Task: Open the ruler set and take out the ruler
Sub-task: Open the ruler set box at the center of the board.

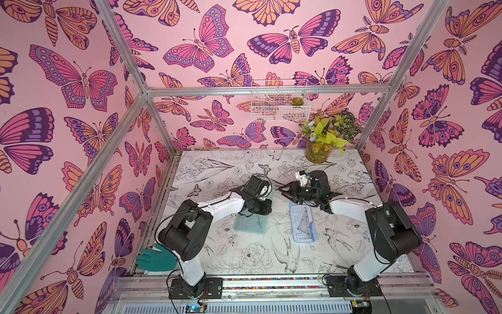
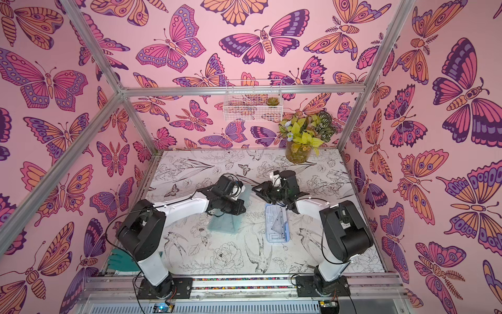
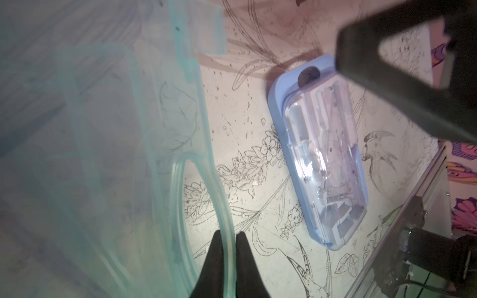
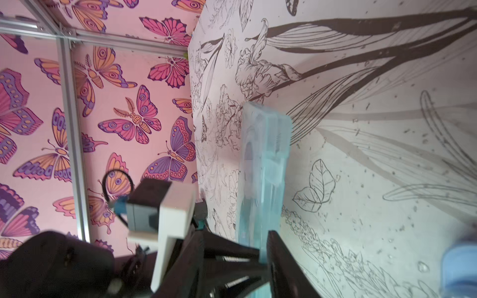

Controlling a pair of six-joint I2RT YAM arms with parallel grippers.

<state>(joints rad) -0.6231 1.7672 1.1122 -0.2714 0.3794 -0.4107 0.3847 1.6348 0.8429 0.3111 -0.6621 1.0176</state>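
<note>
Your left gripper (image 3: 229, 233) pinches the teal lid (image 1: 251, 223) by its rim alone, right gripper (image 1: 284, 190) parted beside it: it may twist free.

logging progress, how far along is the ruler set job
Done: the teal lid is off the blue tray. In hand: the left end effector is shut on the lid's rim; the right end effector is open beside it, empty. Left: the ruler lies in the tray, not yet taken out.
</note>
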